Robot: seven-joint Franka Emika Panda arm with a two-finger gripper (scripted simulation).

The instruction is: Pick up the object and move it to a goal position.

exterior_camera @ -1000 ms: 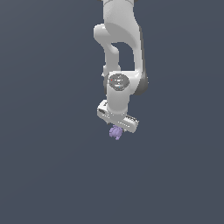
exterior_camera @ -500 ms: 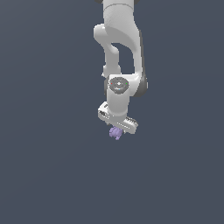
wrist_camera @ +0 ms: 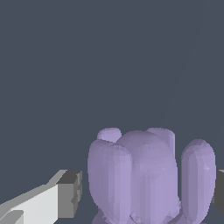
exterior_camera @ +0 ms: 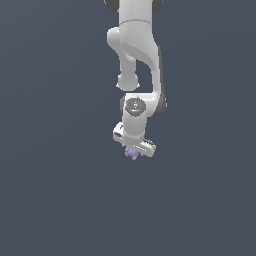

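Flat slate-grey background fills both views, with only a faint diagonal line to be made out in the wrist view. White arm (exterior_camera: 136,55) comes down from the top centre of the exterior view, bends at a joint just above mid-frame, and ends in the hand (exterior_camera: 133,151) slightly below the centre of the picture. Right under the hand's pale crossbar sits the object (exterior_camera: 131,153), a small pale purple lump with knobs, touching the hand and partly hidden by it; it is much smaller than the hand.

In the wrist view the object (wrist_camera: 148,177) fills the lower centre and lower right, showing several rounded upright lobes. One finger (wrist_camera: 57,199), white with a dark grey pad, lies at the lower left, just beside the object's nearest lobe with a thin gap visible. A sliver of the other pad shows at the right edge, against the object. The hand is open wide around the object and does not hold it yet.
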